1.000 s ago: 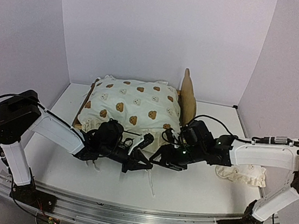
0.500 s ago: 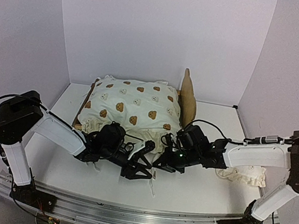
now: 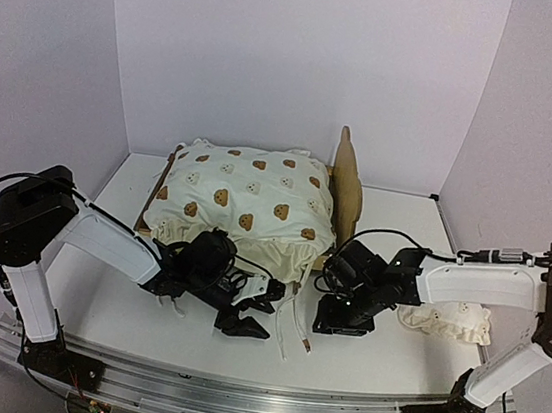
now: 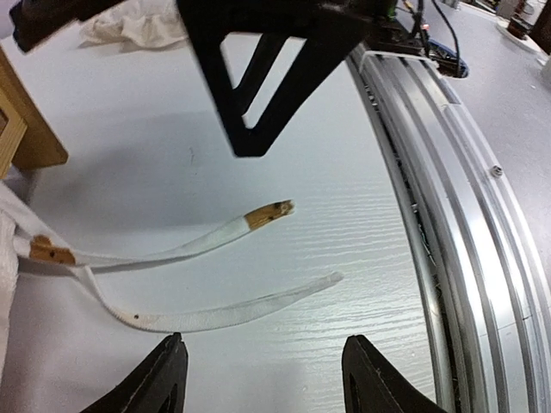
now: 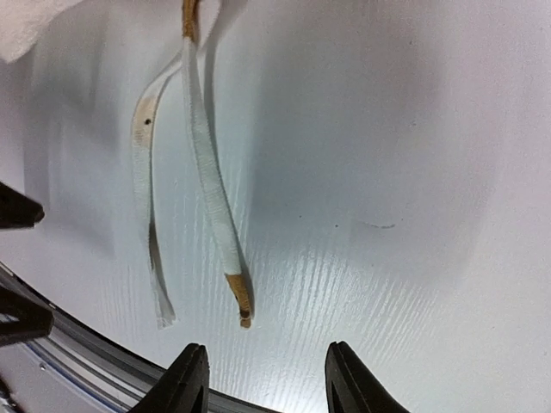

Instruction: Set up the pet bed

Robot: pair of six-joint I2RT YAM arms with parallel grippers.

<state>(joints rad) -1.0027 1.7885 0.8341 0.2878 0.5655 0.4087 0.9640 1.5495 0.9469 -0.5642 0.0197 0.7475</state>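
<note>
Nearest the arms' bases, the ribbed aluminium rail (image 4: 465, 215) runs along the table (image 3: 367, 364) edge, well in front of the pet bed (image 3: 348, 180). Between it and the bed, both tools hang low over the smooth white tabletop. The left gripper (image 4: 269, 379) has its fingers spread wide with nothing between them. The right gripper (image 5: 269, 379) is likewise parted and empty.

Two flat cream ties (image 4: 215, 241) trail forward from the bed's front edge and lie limp on the table, one tipped in tan. They look thin and floppy, likely to slide away unless pinched close to the end.

The bed itself sits toward the back of the table, mostly hidden. A pale plywood corner (image 4: 26, 120) shows at its front, and the rounded headboard rises on its right side. The frame is probably light and stiff, so it may skid if pushed. A firm pinch across a plywood edge seems the surest hold.

Heaped over the bed is a puffy cream cushion (image 3: 242, 197) printed with brown bears. It is soft, bulky and apt to sag, best gathered by a corner or a tie. To the bed's front right lies a small ruffled pillow (image 3: 449, 318), crumpled and soft.
</note>
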